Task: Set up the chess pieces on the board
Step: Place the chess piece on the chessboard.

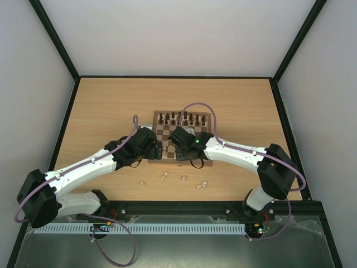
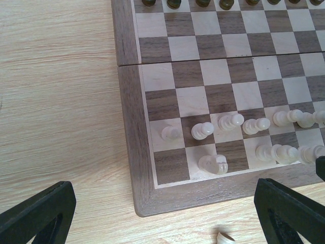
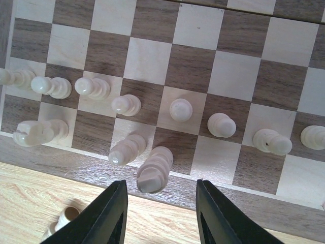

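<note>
Spanning the enclosure floor, the desk (image 1: 111, 106) carries the board (image 1: 167, 133) at its centre, with dark brown pieces (image 1: 184, 118) ranked along the 12 o'clock edge. Both arms converge on the 6 o'clock edge, wrists close together in the top view; a careless swing by either risks a clash there. The left pincer (image 2: 162, 203) hangs spread and empty above the board's corner. The right pincer (image 3: 161, 195) is likewise spread, pinching nothing, its gap lined up on a tall piece (image 3: 155, 170) that appears to stand on the back rank at its 12 o'clock. The cream chess pieces (image 3: 180, 109) are packed into the two near ranks, neighbours just beside one another. A finger pushed forward or closed off-line would likely topple the tall piece into the one at its 9 o'clock and scatter the pawn row. Several strays (image 1: 164, 176) lie unplaced on the desk at the board's 6 o'clock; small and rounded, they may roll from a glancing grip.
</note>
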